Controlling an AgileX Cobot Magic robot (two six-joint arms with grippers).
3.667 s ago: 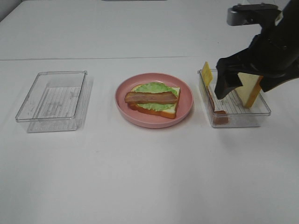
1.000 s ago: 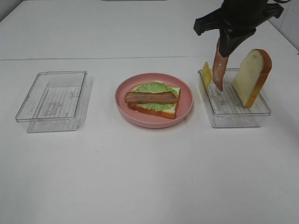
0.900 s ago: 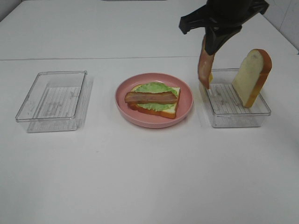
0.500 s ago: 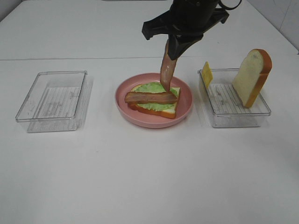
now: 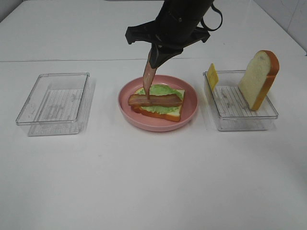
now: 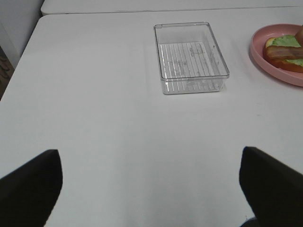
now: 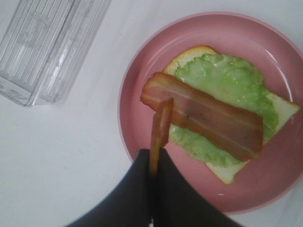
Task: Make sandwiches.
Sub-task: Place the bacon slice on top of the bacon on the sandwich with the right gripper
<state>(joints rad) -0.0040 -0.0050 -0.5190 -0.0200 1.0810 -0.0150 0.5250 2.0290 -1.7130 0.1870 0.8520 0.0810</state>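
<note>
Half-built sandwich (image 5: 156, 101) of bread, lettuce and bacon on the pink plate (image 5: 158, 127); right claw (image 5: 155, 56) clamped on a second bacon strip (image 5: 147, 82) above it, left claw (image 6: 151, 189) apart; cheese (image 5: 212, 76) and top bread (image 5: 259, 79) waiting in the tray (image 5: 240, 123).

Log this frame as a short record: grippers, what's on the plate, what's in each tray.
right gripper: shut on hanging bacon strip, above plate
left gripper: open, holding nothing
plate: bottom bread slice, lettuce, flat bacon strip stacked
right tray: standing bread slice, cheese slice
left tray: nothing inside
</note>
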